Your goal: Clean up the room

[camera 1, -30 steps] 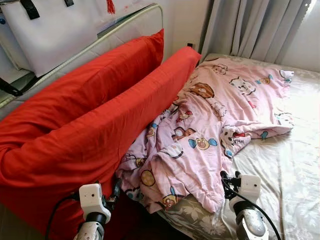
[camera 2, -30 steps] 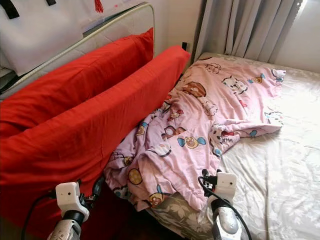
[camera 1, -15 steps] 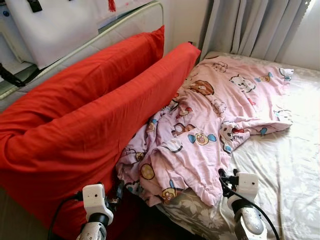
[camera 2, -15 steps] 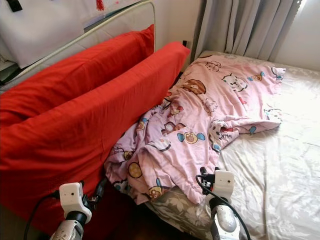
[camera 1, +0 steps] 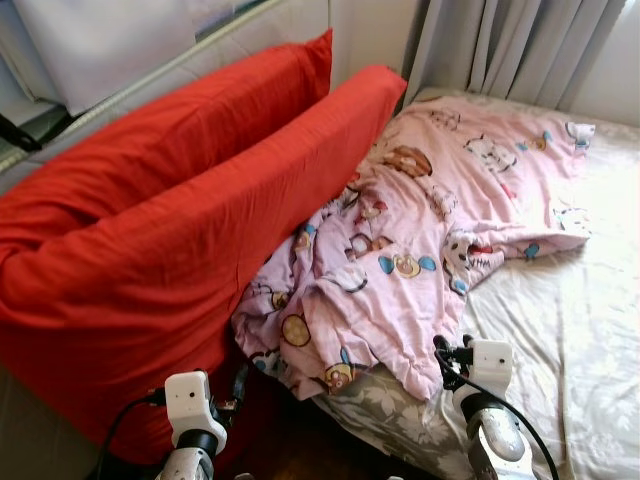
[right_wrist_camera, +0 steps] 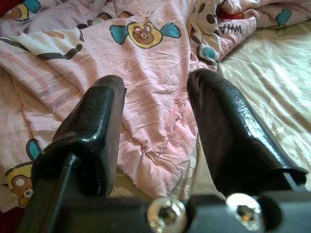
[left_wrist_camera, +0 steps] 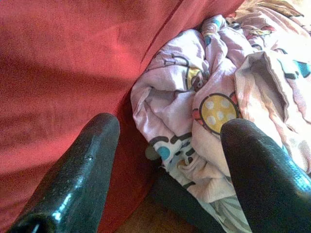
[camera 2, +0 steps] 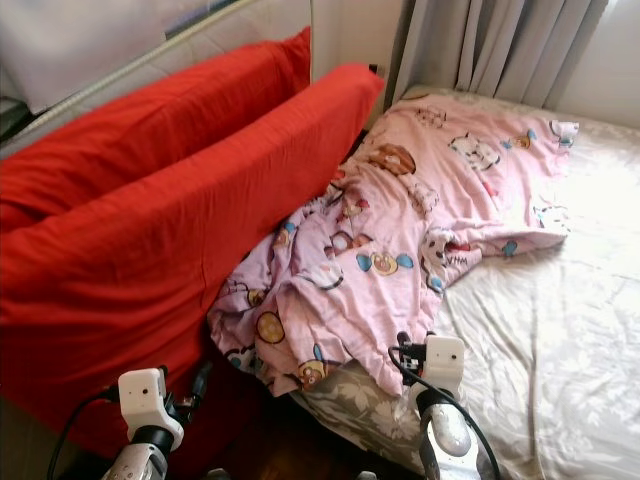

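I stood at the near corner of the bed with both arms low at the bottom of the frame. My left gripper (left_wrist_camera: pixel 165 160) had its two black fingers spread wide and held nothing; between them I saw the bunched near end of the crumpled pink cartoon-print cotton blanket (camera 1: pixel 420 240), pressed against the long red fabric cushion (camera 1: pixel 190 250). My right gripper (right_wrist_camera: pixel 155 136) was also spread wide and empty, poised just above the blanket's lower edge where it lay over the pale floral bed sheet (camera 1: pixel 560 330).

The blanket, which I judged to be the thing to tidy, ran in a rumpled band from the upper right of the frame down to the lower middle, hanging a little over the mattress corner. A second red cushion (camera 1: pixel 170 130) leaned behind the first at the left, and grey pleated curtains (camera 1: pixel 500 50) hung at the upper right.

The risks I judged from there: closing on a single loose fold would lift only a layer and leave the bulk lying; my left fingers could pinch the cushion cover along with the blanket; pulling could drag the sheet loose or tip the cushions.

No containers were in view
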### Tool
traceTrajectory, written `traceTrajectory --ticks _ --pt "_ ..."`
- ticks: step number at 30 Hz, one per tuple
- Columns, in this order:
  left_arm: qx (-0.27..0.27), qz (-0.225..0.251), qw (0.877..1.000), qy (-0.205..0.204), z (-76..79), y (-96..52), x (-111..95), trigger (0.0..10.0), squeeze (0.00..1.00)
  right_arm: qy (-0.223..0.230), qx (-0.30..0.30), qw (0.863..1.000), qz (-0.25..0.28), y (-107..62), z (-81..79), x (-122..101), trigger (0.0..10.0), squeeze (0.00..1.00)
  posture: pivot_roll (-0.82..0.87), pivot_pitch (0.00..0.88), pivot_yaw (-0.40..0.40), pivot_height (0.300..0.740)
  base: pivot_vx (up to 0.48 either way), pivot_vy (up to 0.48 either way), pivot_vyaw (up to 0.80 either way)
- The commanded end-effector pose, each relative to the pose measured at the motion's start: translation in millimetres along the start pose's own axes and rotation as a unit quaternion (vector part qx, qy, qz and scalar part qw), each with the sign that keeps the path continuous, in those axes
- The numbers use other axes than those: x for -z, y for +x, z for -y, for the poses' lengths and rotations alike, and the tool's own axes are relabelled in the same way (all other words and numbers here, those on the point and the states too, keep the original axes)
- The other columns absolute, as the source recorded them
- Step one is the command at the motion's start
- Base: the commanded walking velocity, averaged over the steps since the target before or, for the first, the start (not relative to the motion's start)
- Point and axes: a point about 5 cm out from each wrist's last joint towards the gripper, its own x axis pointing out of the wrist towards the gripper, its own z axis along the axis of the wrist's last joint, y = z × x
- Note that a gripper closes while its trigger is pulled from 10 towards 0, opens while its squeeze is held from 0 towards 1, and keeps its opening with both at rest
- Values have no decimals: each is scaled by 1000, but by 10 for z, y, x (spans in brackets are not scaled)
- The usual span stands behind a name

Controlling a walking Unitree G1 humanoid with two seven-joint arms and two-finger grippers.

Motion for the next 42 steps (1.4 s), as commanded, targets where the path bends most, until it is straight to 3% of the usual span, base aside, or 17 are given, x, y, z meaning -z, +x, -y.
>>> traceTrajectory --ticks 1,21,42 --pt "-1 -13 1000 1 12 -32 46 10000 0 1 4 1000 -4 -1 22 10 10000 0 -24 111 -27 667 0 0 0" --pt "-1 -12 1000 -4 41 -29 45 10000 0 -1 6 1000 12 31 52 -70 10000 0 -44 143 -9 647 0 0 0" --pt "4 -1 1000 3 20 18 -86 10000 0 3 -16 1000 1 73 -120 -49 10000 0 -22 144 8 627 0 0 0"
